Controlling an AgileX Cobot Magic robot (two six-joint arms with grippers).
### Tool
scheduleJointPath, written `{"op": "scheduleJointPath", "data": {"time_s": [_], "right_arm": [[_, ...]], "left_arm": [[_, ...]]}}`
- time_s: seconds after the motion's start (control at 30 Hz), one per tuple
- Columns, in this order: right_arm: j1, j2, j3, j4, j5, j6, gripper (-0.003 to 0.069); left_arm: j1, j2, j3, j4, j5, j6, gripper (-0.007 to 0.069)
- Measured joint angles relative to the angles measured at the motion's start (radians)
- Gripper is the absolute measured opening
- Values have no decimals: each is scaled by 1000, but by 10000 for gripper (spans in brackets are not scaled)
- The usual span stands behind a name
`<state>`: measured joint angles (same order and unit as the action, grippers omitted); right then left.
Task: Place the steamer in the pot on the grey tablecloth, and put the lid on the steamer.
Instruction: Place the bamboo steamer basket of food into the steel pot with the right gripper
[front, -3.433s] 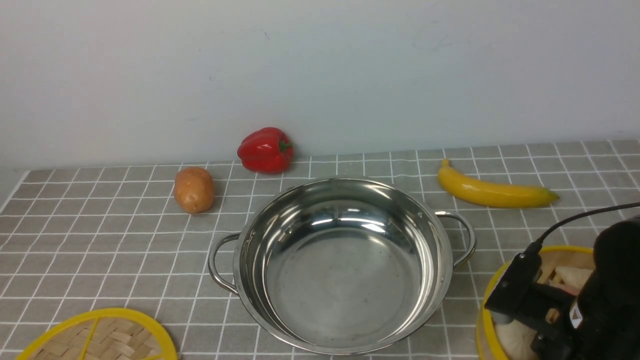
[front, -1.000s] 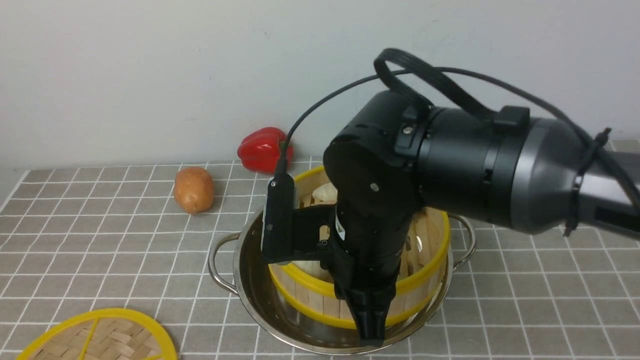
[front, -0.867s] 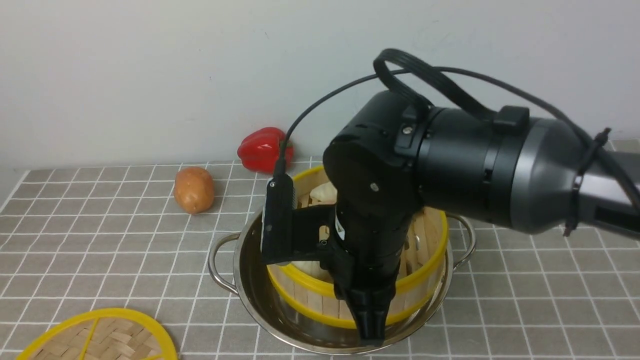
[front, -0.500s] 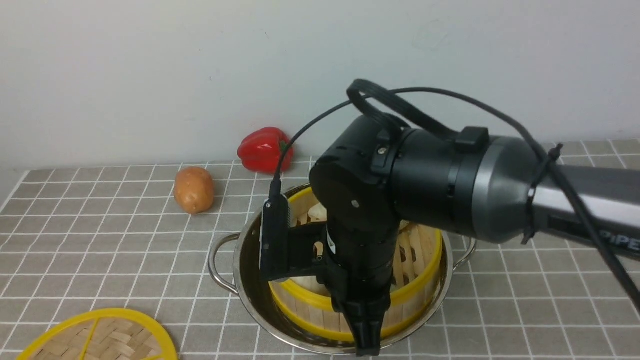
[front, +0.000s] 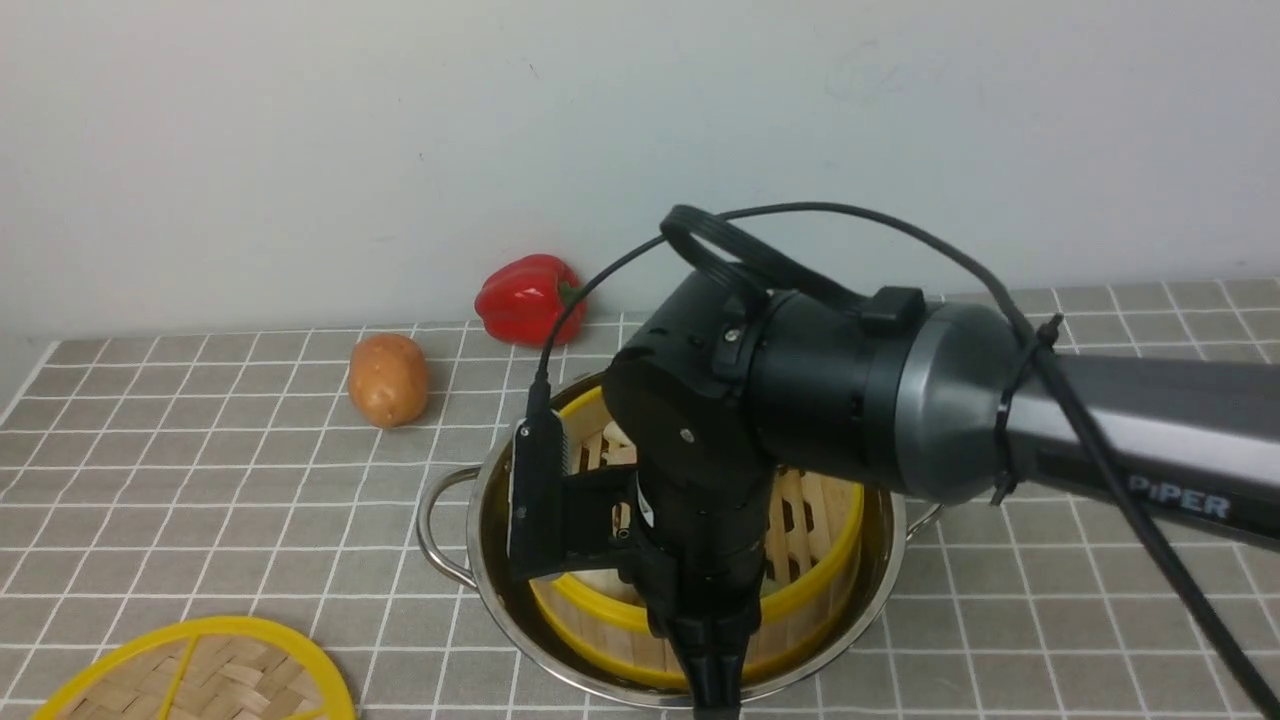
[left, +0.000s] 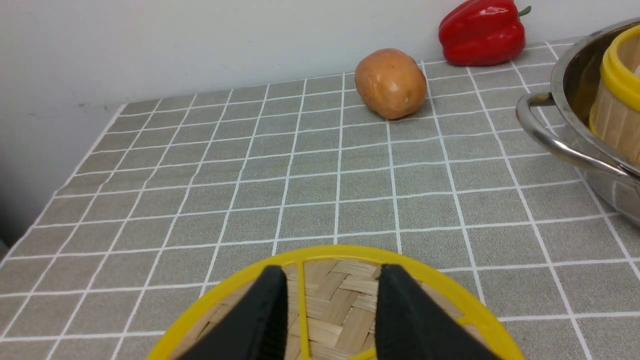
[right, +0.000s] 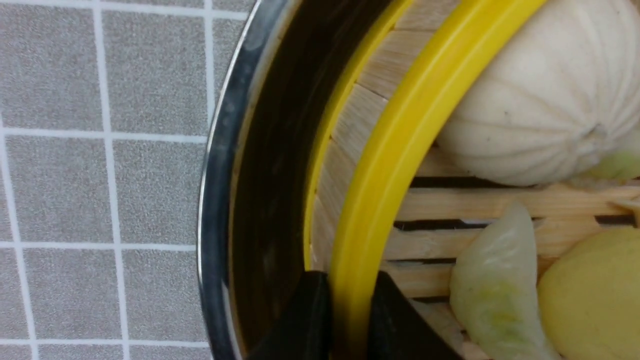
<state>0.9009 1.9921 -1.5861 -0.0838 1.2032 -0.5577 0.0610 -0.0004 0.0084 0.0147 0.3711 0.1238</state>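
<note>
Right gripper (right: 347, 312): its jaws were pinching the yellow top rim of the steamer (front: 812, 598), one finger outside the wall and one inside the basket.
Steamer: it sat inside the pot (front: 497, 585), upright with its open side up and its rim about level. Being round, it had no long axis. Its floor slats ran away from the front camera. Whether its base touched the pot's floor could not be told.
Pot: its steel wall stood just beyond the outer right finger, apart from the steamer's slat wall, and it stood on the grey tablecloth (front: 200, 480).
Contents: a white bun (right: 525, 110) and a pale dumpling (right: 495, 285) lay on the slats on the inner finger's side.
Left gripper (left: 330, 270): its jaws were spread above the lid (left: 350, 300), with a thin yellow spoke between them. They were not touching the lid.
Lid: it lay flat on the cloth beneath the left jaws, well apart from the pot.
Beyond the left jaws: a potato (left: 391, 82) and a red pepper (left: 482, 32).
</note>
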Motion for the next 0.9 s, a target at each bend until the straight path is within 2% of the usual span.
{"op": "scheduleJointPath", "data": {"time_s": [0.37, 0.47, 0.57, 0.67, 0.8, 0.9], "right_arm": [[0, 12, 0, 3, 12, -2, 92], [0, 12, 0, 17, 22, -4, 125], [0, 12, -3, 23, 26, -9, 219], [0, 11, -8, 22, 26, -9, 379], [0, 11, -7, 9, 26, -1, 468], [0, 11, -7, -7, 16, 0, 488]], "left_arm": [[0, 0, 0, 0, 0, 0, 243], [0, 0, 0, 0, 0, 0, 243], [0, 0, 0, 0, 0, 0, 243], [0, 0, 0, 0, 0, 0, 243], [0, 0, 0, 0, 0, 0, 243], [0, 0, 0, 0, 0, 0, 243]]}}
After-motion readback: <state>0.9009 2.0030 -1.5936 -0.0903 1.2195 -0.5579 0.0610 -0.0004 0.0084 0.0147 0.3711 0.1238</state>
